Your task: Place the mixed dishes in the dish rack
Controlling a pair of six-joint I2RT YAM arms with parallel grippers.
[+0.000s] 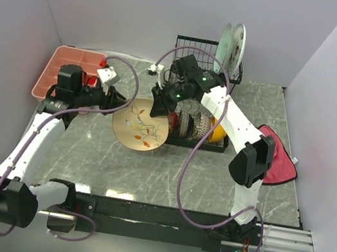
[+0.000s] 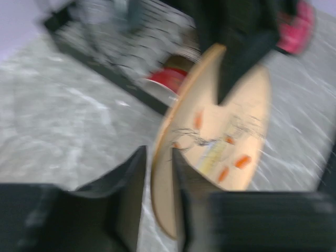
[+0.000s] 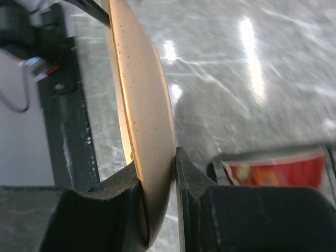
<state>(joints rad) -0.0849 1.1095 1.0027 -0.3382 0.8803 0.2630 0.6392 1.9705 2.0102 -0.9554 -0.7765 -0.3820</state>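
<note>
- Both arms have the same tan plate [image 1: 141, 126]. It hangs between them over the worktop [image 1: 146, 181], just in front of the rack [image 1: 199, 42] and left of its lower tier.
- L end effector [image 2: 157, 173]: jaws nearly closed, pinching the plate's near rim, one finger on each face. This view is badly blurred.
- R end effector [image 3: 156, 177]: also clamped tight on the rim, w/ the speckled back of the plate against one finger. From overhead it grips the edge nearest the rack.
- The plate is tipped up on edge, face toward the overhead cam. Decoration is a thin branch w/ orange leaves, and I can't make out any lettering on it.
- Rack, lower tier: red bowl [image 3: 273, 170] at the near-left corner, its print orange and yellow. Then two patterned bowls [image 1: 188, 123] and an orange bowl [image 1: 217, 133] to its right.
- Rack, top: two pale plates [image 1: 232, 44] stand upright at the far right corner.
- Pink tray [image 1: 47, 75] sits at the far left of the worktop, behind the L arm.
- Red cloth [image 1: 279, 162] lies at the right, by the R arm's elbow.
</note>
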